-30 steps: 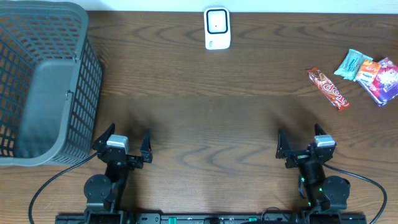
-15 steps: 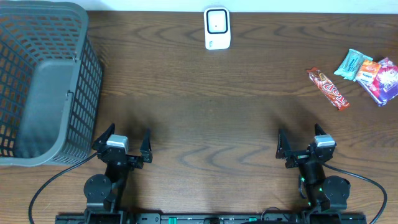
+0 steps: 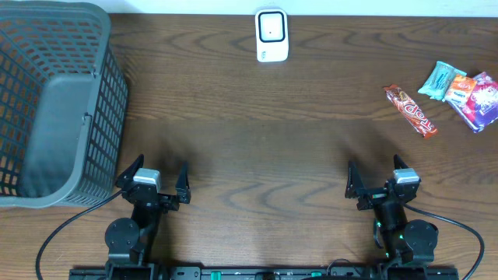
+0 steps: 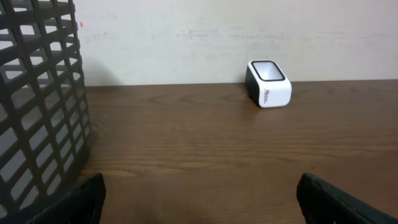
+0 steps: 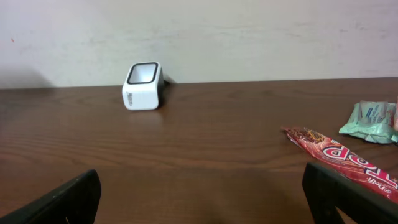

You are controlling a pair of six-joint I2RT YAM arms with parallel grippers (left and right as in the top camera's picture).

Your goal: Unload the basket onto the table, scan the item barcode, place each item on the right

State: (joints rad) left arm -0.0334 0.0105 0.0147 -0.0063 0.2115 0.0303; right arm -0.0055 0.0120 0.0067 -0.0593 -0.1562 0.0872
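Note:
The white barcode scanner [image 3: 271, 35] stands at the table's far edge, also visible as the scanner [image 4: 268, 83] and the scanner [image 5: 142, 85] from the wrists. Snack items lie at the far right: a long red bar [image 3: 410, 111], a mint packet [image 3: 438, 79], an orange packet [image 3: 461, 88] and a purple packet [image 3: 484, 101]. The red bar [image 5: 339, 158] and mint packet [image 5: 370, 121] show in the right wrist view. My left gripper [image 3: 153, 180] and right gripper [image 3: 375, 180] rest near the front edge, both open and holding nothing.
A large dark grey mesh basket [image 3: 54, 101] fills the far left of the table; its wall [image 4: 37, 106] looms at the left of the left wrist view. A pale wall runs behind the table.

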